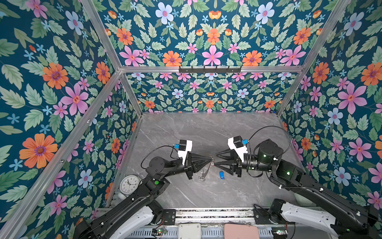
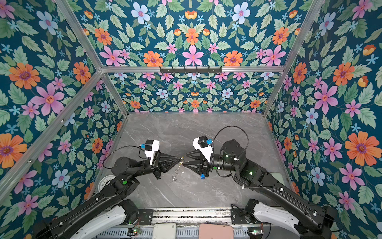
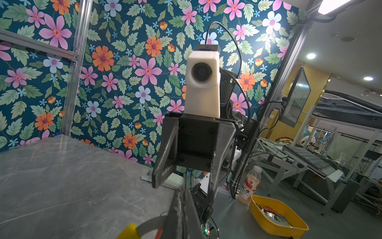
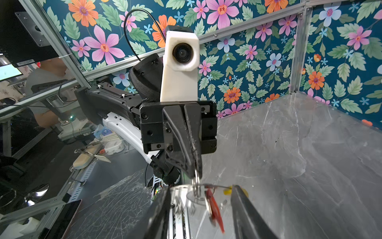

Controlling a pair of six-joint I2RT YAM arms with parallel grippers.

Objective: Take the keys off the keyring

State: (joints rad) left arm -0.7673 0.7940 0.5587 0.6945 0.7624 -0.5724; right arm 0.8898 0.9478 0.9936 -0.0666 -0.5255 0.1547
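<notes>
My left jaws pinch the keyring [image 4: 197,183]; the red key [image 4: 215,209] hangs tag-down from it, between my parted right jaws.

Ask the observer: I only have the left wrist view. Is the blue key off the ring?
Observer: Yes. In both top views the blue key lies by itself on the table, near the right hand.
Operator: And the red one?
Observer: Not off. In the right wrist view the red key hangs from the ring, between the right hand's parted fingers.
</notes>
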